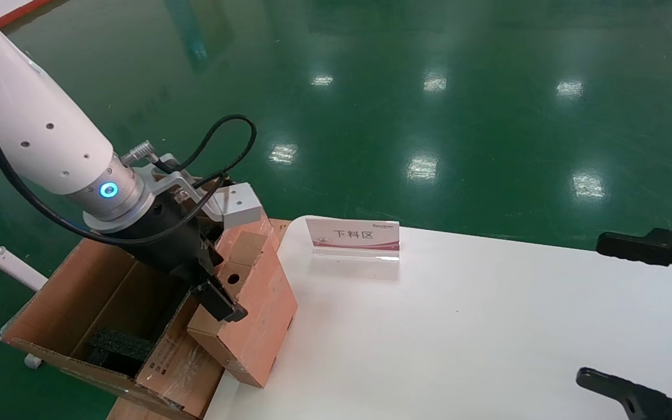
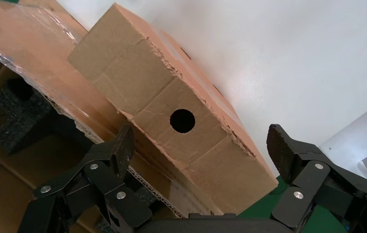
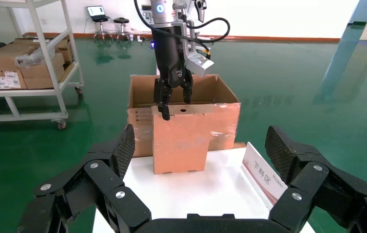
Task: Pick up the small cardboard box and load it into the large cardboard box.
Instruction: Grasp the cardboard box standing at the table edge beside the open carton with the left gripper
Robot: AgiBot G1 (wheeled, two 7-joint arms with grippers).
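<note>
A: Item count, left to right?

B: One large cardboard box (image 1: 79, 315), open at the top, beside the left edge of the white table (image 1: 458, 326). One small cardboard box (image 1: 254, 303), standing on the table's left edge against the large box's near wall. One sign card (image 1: 354, 238) with red print, upright on the table farther back. Two grippers. Black foam blocks (image 1: 120, 344) lie inside the large box; their number cannot be told.

A: Left gripper status?

B: The left gripper (image 1: 219, 291) is directly above the small cardboard box's tan top, fingers spread apart and holding nothing. In the left wrist view one finger (image 2: 123, 148) sits on the large-box side and the other over the table side, with the round hole (image 2: 182, 120) of the top face between them.

A: Right gripper?

B: The right gripper (image 1: 639, 315) is at the right edge of the table, well apart from both boxes, fingers wide open and empty.

A: What does each view add?

B: The head view shows the foam and the black print on the large box's taped side. The left wrist view shows the torn edge along the small box's top. Only the right wrist view shows the small box standing upright, with the large box rising slightly higher behind it, plus a shelf rack (image 3: 31, 58) with cartons in the background.
</note>
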